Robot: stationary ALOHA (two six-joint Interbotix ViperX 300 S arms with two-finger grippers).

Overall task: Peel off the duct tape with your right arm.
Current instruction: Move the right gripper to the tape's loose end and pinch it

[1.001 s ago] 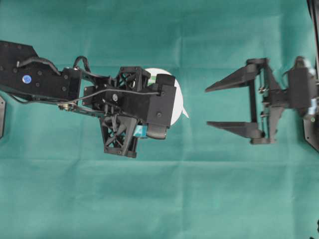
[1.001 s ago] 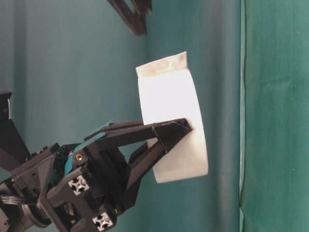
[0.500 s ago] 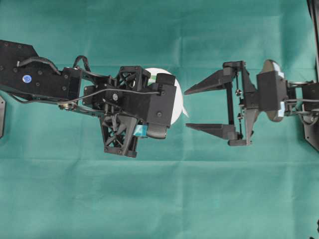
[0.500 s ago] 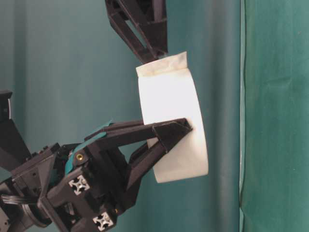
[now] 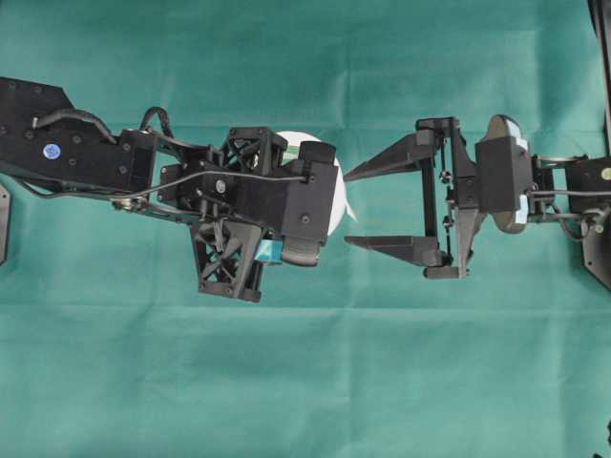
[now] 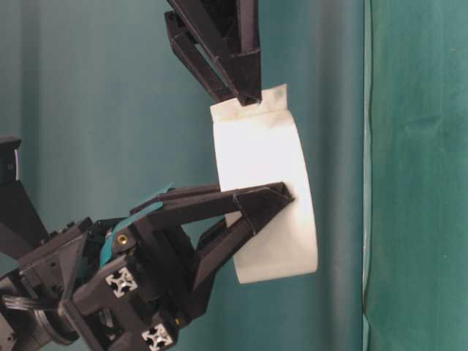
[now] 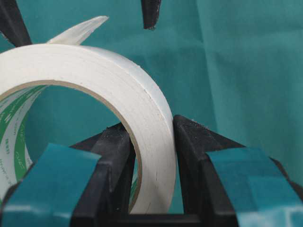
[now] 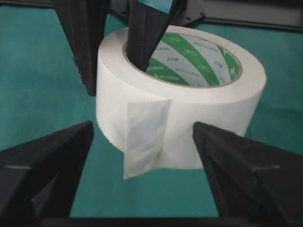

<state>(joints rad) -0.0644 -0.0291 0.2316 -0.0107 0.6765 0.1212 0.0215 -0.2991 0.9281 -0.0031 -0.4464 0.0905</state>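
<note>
The duct tape [image 8: 189, 101] is a white roll with a green-striped core, held off the green cloth. My left gripper [image 7: 151, 128] is shut on its wall, one finger inside the ring and one outside. The loose strip end [image 8: 143, 139] hangs from the roll's side facing the right arm. My right gripper [image 5: 347, 209] is open, and its two long pointed fingers flank that strip end without touching it. In the table-level view the right fingers [image 6: 235, 69] come down to the strip flap [image 6: 270, 99] on the roll [image 6: 263, 190].
Green cloth [image 5: 305, 382] covers the table, with a vertical fold [image 6: 365, 175] behind the roll. The left arm's body [image 5: 67, 148] stretches in from the left edge. The right arm's base [image 5: 592, 205] sits at the right edge.
The right arm has moved left toward the roll, bringing its open fingers up to the loose strip end. The left gripper and the roll have stayed put.
</note>
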